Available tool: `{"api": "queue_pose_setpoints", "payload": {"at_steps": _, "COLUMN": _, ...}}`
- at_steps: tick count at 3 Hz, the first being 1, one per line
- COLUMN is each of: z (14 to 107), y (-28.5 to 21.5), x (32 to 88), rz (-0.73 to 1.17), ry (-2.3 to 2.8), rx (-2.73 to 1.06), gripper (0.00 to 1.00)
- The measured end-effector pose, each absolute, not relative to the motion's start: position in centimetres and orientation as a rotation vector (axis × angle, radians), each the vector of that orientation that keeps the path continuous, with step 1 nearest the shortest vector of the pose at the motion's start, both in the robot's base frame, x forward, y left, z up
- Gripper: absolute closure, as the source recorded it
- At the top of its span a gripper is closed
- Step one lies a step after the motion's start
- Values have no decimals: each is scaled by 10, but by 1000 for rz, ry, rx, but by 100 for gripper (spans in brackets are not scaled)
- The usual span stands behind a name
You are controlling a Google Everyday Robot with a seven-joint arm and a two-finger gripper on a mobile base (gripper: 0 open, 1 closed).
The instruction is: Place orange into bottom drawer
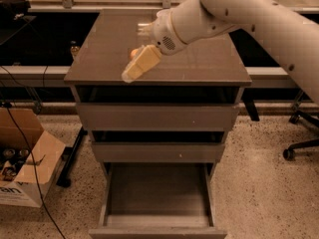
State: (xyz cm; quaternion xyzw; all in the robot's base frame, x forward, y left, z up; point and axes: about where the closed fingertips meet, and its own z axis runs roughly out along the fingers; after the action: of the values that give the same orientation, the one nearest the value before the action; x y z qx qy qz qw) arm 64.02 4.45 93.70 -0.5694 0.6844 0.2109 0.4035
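The orange sits on the cabinet top, left of centre; only a sliver of it shows behind my gripper. My gripper, with pale yellow fingers, hangs just in front of and over the orange, pointing down-left. The white arm reaches in from the upper right. The bottom drawer is pulled fully open at the foot of the cabinet, and its plain grey inside holds nothing. The white bowl is hidden behind the arm.
Two upper drawers stand slightly ajar. A cardboard box with cables lies on the floor at left. An office chair base stands at right. A black counter runs behind the cabinet.
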Motion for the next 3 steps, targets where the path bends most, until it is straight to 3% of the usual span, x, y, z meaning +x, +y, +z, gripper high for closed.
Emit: {"api": "queue_pose_setpoints", "payload": {"at_steps": 3, "z": 900, "y": 85, "x": 725, "rz": 706, "ry": 1715, "rx": -1372, "gripper": 0}}
